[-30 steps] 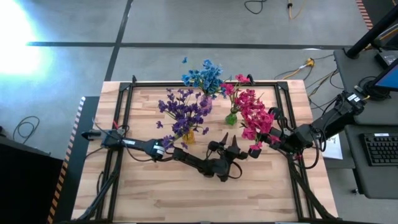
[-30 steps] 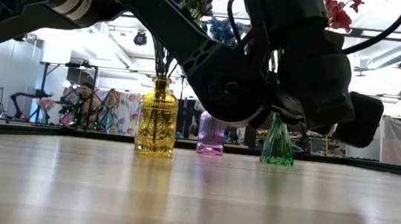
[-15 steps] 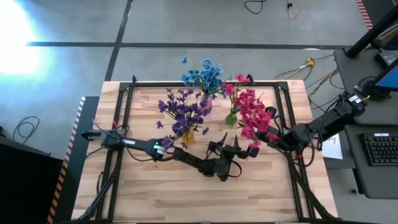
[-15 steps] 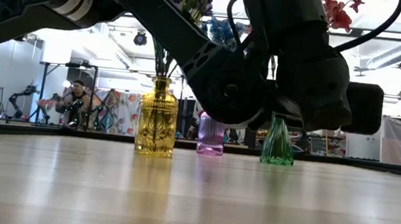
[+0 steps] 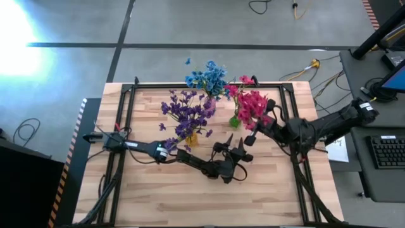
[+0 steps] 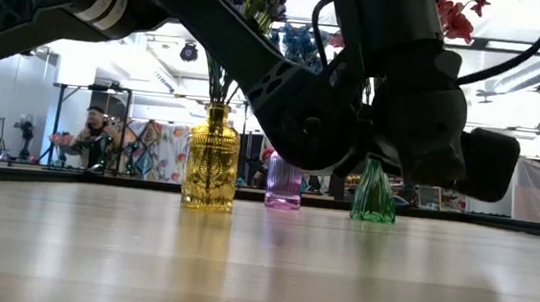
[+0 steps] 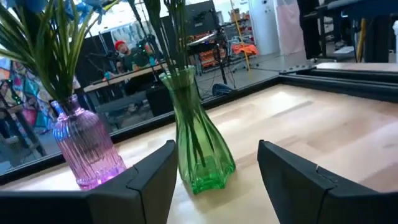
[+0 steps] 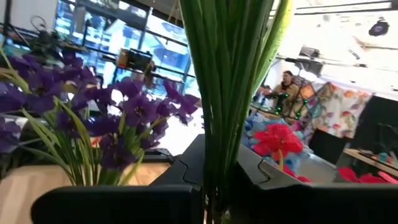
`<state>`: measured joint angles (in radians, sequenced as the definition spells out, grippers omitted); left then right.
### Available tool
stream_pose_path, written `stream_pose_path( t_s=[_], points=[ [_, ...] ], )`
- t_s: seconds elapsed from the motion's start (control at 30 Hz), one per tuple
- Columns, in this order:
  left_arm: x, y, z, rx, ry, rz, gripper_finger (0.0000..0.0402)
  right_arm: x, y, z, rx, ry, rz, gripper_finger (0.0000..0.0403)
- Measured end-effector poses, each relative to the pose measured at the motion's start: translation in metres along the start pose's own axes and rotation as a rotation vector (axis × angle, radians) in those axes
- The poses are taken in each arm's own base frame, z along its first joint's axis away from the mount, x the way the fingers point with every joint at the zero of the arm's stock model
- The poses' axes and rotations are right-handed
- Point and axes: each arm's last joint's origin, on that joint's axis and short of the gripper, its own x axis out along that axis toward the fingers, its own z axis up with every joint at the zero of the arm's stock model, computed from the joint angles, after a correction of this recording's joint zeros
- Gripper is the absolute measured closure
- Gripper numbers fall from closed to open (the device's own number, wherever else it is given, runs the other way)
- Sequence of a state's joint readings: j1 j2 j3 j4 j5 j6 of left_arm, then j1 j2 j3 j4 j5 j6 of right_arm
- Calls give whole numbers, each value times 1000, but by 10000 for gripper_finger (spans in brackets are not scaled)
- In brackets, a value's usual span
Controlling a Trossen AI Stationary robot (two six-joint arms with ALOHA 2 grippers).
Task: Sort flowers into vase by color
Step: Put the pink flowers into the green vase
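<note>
Now we note the right pincer (image 5: 261, 120) clamped on a bundle of red-pink flowers (image 5: 251, 104), moved a little from the right to just over the green vase (image 5: 235, 120) near the far edge. The left pincer (image 5: 231, 147) hovers mid-desk, fingers apart and wider than a second ago, facing that vase. Purple flowers (image 5: 186, 111) sit in the yellow vase (image 6: 211, 158), blue flowers (image 5: 207, 77) in the pink vase (image 7: 87, 149). We judge the red bundle is about to go in, stems (image 8: 227, 93) still gripped
</note>
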<state>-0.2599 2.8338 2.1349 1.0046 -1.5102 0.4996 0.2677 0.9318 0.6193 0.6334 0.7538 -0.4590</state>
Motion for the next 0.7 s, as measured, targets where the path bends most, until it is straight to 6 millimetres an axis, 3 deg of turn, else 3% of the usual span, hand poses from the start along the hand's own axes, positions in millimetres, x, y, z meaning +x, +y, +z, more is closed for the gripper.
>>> stream_pose_path(
  t_s=[0.17, 0.37, 0.7],
  points=[
    [-1, 1, 0, -116, 8, 16, 193, 6, -4, -7, -5, 13, -15, 374],
    [6, -2, 0, -125, -54, -109, 204, 6, -6, -16, -25, 36, -28, 374],
    [34, 2, -4, -130, -46, -61, 230, 6, -5, -17, -26, 36, -20, 374]
  ],
)
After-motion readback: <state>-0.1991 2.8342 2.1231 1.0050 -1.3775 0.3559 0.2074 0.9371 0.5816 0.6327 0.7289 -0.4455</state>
